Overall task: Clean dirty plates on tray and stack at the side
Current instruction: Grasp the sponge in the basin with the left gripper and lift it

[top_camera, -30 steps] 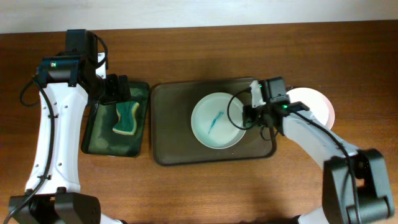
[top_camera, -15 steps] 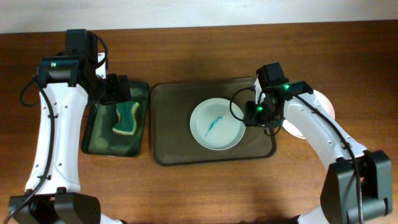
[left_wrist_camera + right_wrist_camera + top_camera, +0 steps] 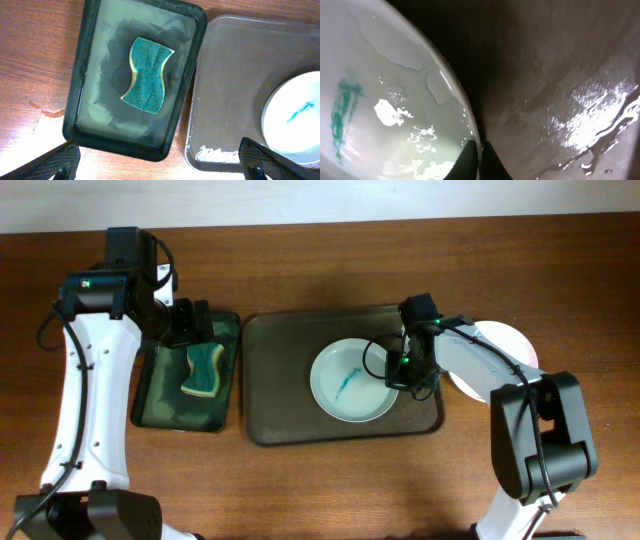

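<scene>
A white plate with a teal smear lies on the brown tray. My right gripper is shut on the plate's right rim; in the right wrist view the fingers pinch the rim of the plate, one inside and one outside. A clean white plate lies on the table right of the tray. A teal sponge lies in the dark green basin. My left gripper hovers open above the basin; the left wrist view shows the sponge below it.
The basin sits just left of the tray, their edges nearly touching. The wooden table extends in front and behind. The right arm crosses above the clean plate.
My right gripper moved down onto the dirty plate's right rim, already shut. The plate shifted slightly. The left arm has not moved.
</scene>
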